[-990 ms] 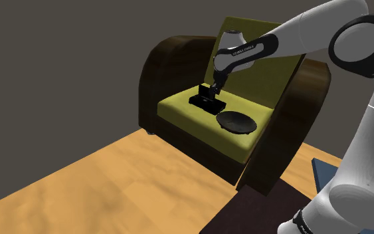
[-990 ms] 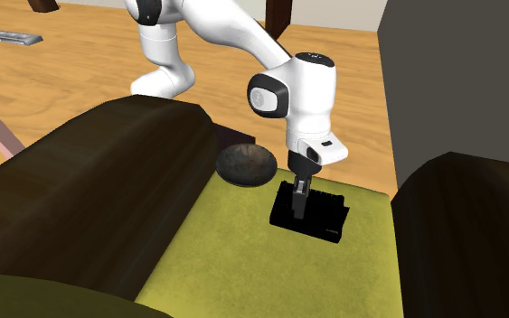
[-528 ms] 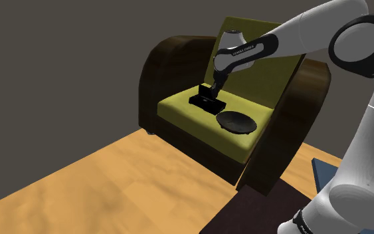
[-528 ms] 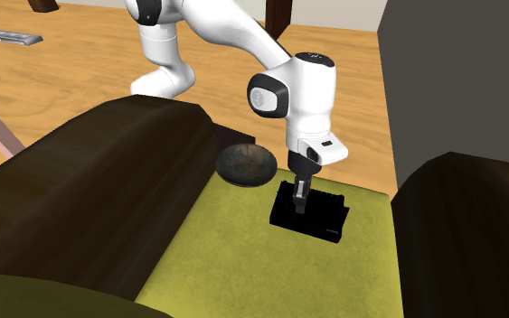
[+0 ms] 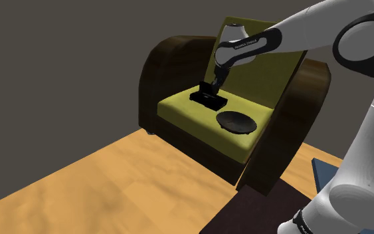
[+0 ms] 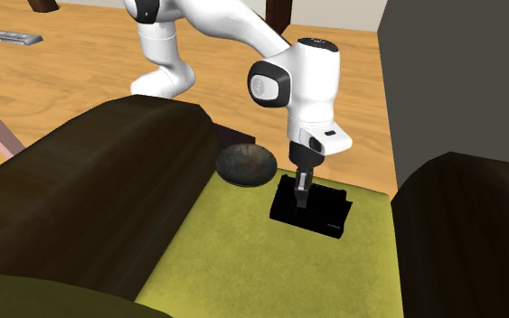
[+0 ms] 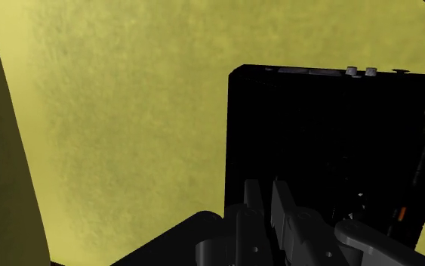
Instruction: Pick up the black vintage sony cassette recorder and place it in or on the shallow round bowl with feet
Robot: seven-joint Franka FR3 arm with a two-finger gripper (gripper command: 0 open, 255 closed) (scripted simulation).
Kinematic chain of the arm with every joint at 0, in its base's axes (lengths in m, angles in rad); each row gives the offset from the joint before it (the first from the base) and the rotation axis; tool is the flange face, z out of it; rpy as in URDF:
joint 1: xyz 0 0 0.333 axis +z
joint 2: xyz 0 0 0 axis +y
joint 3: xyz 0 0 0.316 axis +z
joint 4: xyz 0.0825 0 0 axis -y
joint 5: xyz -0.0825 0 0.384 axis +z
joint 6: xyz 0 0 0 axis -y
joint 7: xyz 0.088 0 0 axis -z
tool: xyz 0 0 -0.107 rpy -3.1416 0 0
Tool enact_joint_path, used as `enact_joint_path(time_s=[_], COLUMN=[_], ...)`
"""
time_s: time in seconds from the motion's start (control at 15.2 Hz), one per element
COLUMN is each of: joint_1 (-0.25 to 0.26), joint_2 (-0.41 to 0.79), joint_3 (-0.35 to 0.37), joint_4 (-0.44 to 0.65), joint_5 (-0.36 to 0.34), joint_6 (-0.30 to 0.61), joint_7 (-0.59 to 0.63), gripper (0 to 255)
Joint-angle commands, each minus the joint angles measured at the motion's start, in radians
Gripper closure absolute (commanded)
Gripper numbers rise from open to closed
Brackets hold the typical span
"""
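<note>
Honey-toned plank floor (image 5: 79,186) fills the shoulder view's left, its grain faint. Next stands the armchair (image 5: 155,73), with rounded, glossy dark-brown arms and a seat cushion (image 5: 179,106) of mottled olive-yellow. Over that cushion is the cassette recorder (image 5: 200,100), a flat black box with small knobs along one edge. It sits a touch higher than half a second ago, though I cannot tell whether it has cleared the cushion. The claw (image 5: 213,88) is clenched on the recorder's edge and has risen with it. Right of it, apart, the shallow round bowl (image 5: 236,122) rests dark and matt on the cushion. Smooth white arm (image 5: 311,26) arches above.
</note>
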Motion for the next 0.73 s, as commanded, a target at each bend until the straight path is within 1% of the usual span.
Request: enact_joint_path(time_s=[0.0,0.66], joint_1=[0.000,0.002], joint_2=[-0.011,-0.039], joint_3=[0.000,0.002], joint_4=[0.016,0.113], joint_5=[0.001,0.009], joint_6=[-0.025,-0.150], joint_7=[-0.004,-0.024], gripper=[255,255])
